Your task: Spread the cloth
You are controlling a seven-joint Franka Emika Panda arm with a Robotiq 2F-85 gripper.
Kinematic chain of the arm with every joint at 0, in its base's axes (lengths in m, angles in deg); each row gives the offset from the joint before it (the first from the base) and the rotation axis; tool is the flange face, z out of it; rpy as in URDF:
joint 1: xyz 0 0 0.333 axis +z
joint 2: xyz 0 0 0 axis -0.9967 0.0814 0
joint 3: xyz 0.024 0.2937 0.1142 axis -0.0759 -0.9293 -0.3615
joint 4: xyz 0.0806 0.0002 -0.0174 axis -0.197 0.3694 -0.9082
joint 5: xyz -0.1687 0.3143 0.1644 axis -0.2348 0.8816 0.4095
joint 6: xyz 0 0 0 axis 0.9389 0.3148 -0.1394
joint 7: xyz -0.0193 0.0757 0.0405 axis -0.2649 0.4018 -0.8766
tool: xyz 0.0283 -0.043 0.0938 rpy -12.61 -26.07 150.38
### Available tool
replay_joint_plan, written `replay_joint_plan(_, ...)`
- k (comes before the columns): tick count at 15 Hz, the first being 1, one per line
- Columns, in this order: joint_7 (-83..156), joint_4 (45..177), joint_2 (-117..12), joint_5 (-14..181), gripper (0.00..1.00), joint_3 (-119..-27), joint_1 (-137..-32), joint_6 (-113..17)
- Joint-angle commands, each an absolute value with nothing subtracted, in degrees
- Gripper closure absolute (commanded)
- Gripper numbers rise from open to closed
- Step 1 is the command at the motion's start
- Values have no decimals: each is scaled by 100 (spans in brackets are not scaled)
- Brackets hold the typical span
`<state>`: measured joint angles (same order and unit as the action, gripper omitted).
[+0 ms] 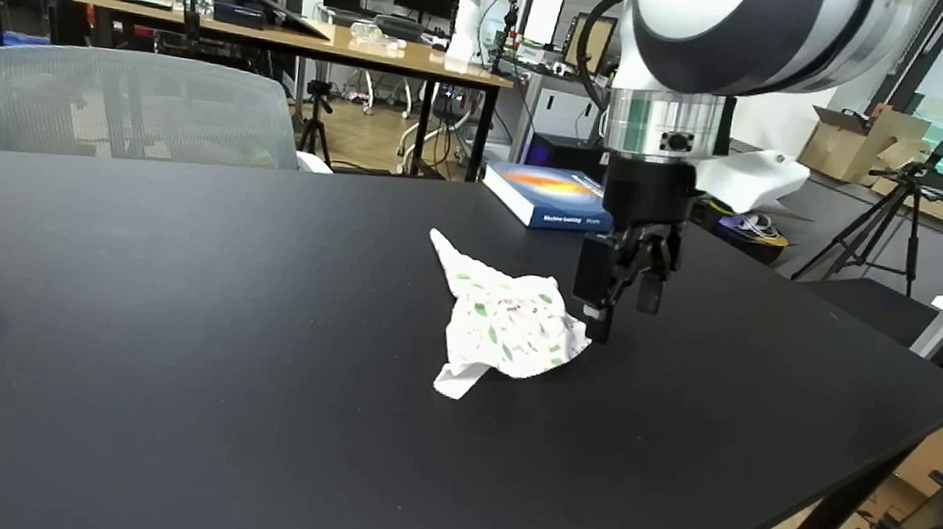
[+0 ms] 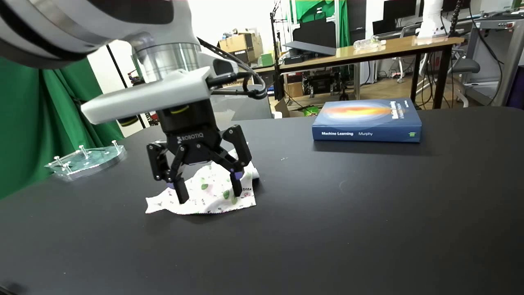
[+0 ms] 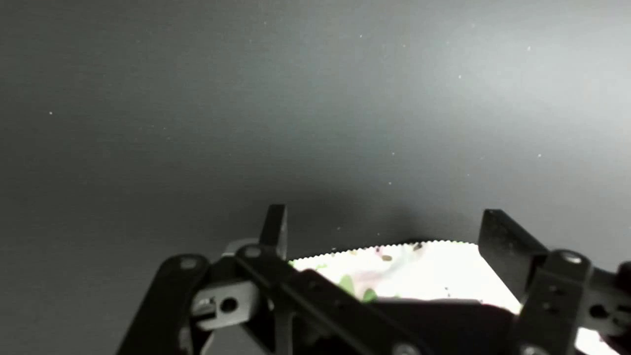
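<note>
Cloth (image 1: 509, 326), just one piece, lies rumpled on the black table (image 2: 368, 229), right at the jaws of the single gripper (image 2: 210, 196). Those two jaws stand wide apart. From the wrist view I can make out the zigzag fabric edge running between the two fingertips (image 3: 510, 251); whether either touches it I can't tell. Small green leaves are printed on the white, and in an exterior view two narrow points of it stretch away from the jaws. One thick blue book (image 2: 366, 119) lies well apart from the jaws, its spine reading "Machine Learning" and "Murphy". One clear plate (image 2: 90, 162) with at least three bolts (image 2: 84, 151) sits on the jaws' opposite side in an exterior view. Just above the jaws, white lettering says ROBOTIQ.
</note>
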<state>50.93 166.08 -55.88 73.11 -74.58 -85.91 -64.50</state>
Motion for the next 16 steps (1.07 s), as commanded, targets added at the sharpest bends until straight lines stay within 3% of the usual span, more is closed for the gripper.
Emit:
replay_joint_plan(1,4357,16078,-5007,7781,0,-7462,-8559,-6437)
replay_joint_plan(7,3625,15628,-4594,8699,1,-7580,-8411,-6827)
replay_joint_plan(8,3525,15612,-4575,8753,25,-7554,-8379,-6898)
replay_joint_plan(10,3415,15624,-4587,8867,29,-7545,-8357,-6953)
replay_joint_plan(16,3404,15837,-4743,9252,72,-7603,-8464,-6991)
